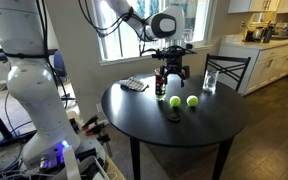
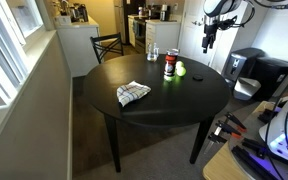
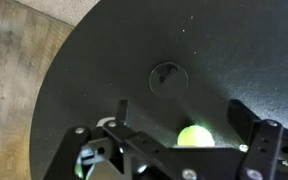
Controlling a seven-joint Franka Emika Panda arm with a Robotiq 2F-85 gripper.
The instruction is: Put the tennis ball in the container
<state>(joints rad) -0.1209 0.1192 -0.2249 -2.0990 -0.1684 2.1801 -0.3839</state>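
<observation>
Two yellow-green tennis balls (image 1: 174, 101) (image 1: 192, 100) lie on the round black table (image 1: 144, 115). The container (image 1: 162, 82), a narrow can with a red band, stands upright just behind them. In an exterior view the container (image 2: 170, 65) has both balls (image 2: 180, 69) beside it. My gripper (image 1: 169, 64) hangs open and empty above the can and balls, and also shows high up in an exterior view (image 2: 209, 36). In the wrist view a tennis ball (image 3: 195, 136) lies on the table, between and below the open fingers (image 3: 184, 108).
A clear drinking glass (image 1: 211, 78) stands near the table's far edge. A checked cloth (image 1: 133, 85) lies on the table (image 2: 133, 93). A chair (image 1: 229, 68) stands behind the table. A faint round rim (image 3: 168, 76) shows in the wrist view.
</observation>
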